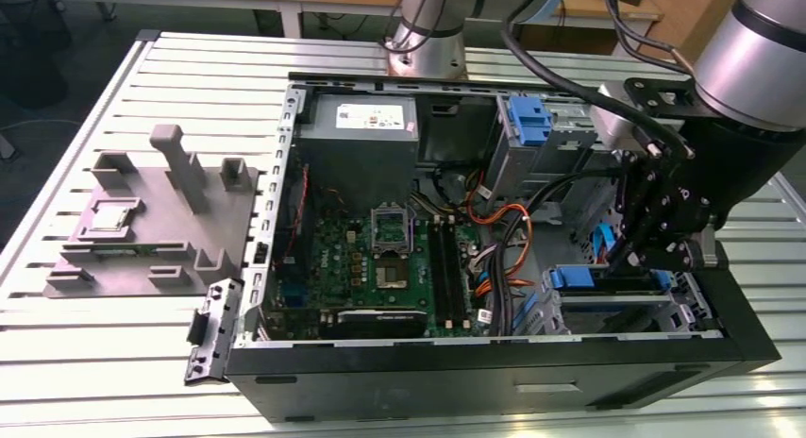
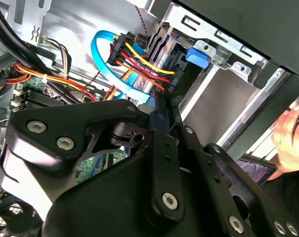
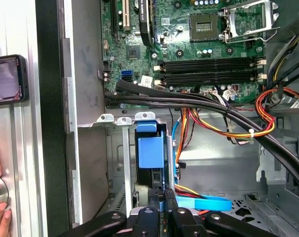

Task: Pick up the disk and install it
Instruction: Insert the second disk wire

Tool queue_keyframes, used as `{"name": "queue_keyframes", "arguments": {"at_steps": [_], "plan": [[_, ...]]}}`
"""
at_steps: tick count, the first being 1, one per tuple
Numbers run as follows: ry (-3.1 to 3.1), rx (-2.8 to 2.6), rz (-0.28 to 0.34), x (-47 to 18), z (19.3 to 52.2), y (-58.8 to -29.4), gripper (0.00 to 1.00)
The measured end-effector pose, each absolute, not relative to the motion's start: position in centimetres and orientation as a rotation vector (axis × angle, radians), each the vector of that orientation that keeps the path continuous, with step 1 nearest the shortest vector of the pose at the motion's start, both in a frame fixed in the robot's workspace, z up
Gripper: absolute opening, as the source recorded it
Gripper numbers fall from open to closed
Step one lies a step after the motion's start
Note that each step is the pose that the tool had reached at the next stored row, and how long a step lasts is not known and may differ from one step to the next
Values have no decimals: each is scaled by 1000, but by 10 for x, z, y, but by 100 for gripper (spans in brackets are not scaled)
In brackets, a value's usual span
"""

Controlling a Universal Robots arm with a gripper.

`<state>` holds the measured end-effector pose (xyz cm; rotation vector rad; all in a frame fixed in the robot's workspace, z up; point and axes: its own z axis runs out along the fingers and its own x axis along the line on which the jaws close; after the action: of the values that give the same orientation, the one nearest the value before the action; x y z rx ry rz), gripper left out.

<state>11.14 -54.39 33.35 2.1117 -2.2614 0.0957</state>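
Gripper (image 1: pixel 645 254) working at drive cage (image 1: pixel 617 301), exterior view's right, near corner of case (image 1: pixel 504 381). Jaws pinching narrow on disk (image 3: pixel 150 153), standing edge-on in bay. Keeping rails square to slot, pushing straight, minding cables (image 3: pixel 213 123).

Illumination is even, bright and overhead. In the exterior view the slatted desk (image 1: pixel 113 348) shows strong glare along its near edge, while the computer case (image 1: pixel 504 381) interior stays darker. In the first wrist view the motherboard (image 3: pixel 189 44) is sharp. In the second wrist view the near black claw (image 2: pixel 159 111) linkage is soft.
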Motion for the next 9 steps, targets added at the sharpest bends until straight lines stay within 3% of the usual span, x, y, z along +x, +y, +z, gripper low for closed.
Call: {"name": "queue_keyframes", "arguments": {"at_steps": [9], "plan": [[-2263,2115,100,111,335,-544,16]]}}
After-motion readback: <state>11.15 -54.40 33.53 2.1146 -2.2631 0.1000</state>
